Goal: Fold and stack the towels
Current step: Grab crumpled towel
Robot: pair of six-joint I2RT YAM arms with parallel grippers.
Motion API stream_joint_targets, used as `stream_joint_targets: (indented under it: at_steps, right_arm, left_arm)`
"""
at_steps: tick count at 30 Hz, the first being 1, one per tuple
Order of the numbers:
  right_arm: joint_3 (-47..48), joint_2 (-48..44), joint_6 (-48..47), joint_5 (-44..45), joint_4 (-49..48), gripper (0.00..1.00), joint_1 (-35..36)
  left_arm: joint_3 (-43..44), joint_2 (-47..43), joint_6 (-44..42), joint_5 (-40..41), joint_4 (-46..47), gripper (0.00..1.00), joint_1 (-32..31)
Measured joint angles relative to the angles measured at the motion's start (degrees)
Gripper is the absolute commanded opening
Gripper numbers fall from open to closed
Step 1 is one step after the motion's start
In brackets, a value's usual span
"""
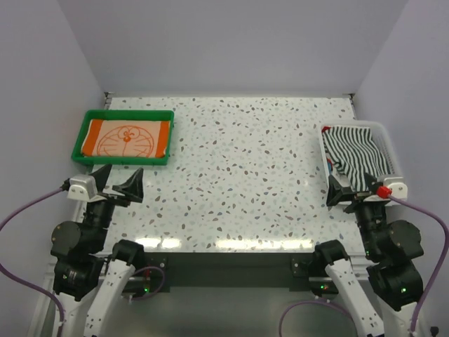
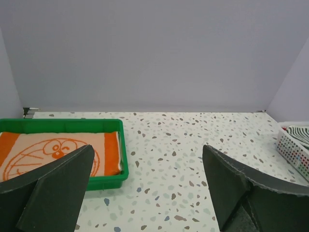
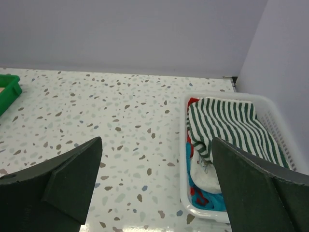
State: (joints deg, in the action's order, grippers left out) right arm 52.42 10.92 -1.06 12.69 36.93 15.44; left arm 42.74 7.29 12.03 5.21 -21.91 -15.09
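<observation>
An orange towel with a cartoon drawing [image 1: 128,138] lies folded flat in the green tray [image 1: 83,133] at the back left; it also shows in the left wrist view [image 2: 53,153]. A black-and-white striped towel [image 1: 358,153] lies on top of other cloths in the white mesh basket [image 1: 389,147] at the right; it also shows in the right wrist view [image 3: 231,124], with white, red and blue cloth under it. My left gripper [image 1: 118,184] is open and empty, just in front of the tray. My right gripper [image 1: 354,194] is open and empty at the basket's near end.
The speckled table [image 1: 245,175] runs between the tray and the basket. Grey walls stand at the back and both sides. The table's near edge [image 1: 224,247] lies just before the arm bases.
</observation>
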Motion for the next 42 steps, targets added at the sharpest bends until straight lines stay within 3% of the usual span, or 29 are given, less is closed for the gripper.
stream_joint_targets:
  at_steps: [11, 23, 33, 39, 40, 42]
  right_arm:
    - [3.4, 11.1, 6.8, 5.7, 3.0, 0.99, 0.0]
    - [15.9, 48.3, 19.1, 14.5, 8.8, 0.99, -0.2]
    - [23.1, 72.9, 27.4, 18.5, 6.4, 0.98, -14.9]
    - [23.8, 81.6, 31.2, 18.2, 4.7, 0.84, -20.5]
    - [23.8, 82.6, 31.7, 18.2, 4.5, 0.76, -21.0]
    - [23.7, 83.6, 32.4, 17.7, 4.2, 0.69, -21.4]
  left_arm:
    - [-0.4, 2.8, 1.8, -1.0, 0.5, 1.0, 0.0]
    - [-3.9, 20.0, 4.0, -5.2, 4.6, 1.0, 0.0]
    - [-9.7, 26.4, 4.3, -9.8, 9.1, 1.0, 0.0]
    - [-9.7, 26.6, 4.2, -10.6, 9.5, 1.0, 0.0]
    - [-9.7, 26.6, 4.2, -10.6, 9.6, 1.0, 0.0]
    - [-9.8, 26.6, 4.0, -10.9, 9.9, 1.0, 0.0]
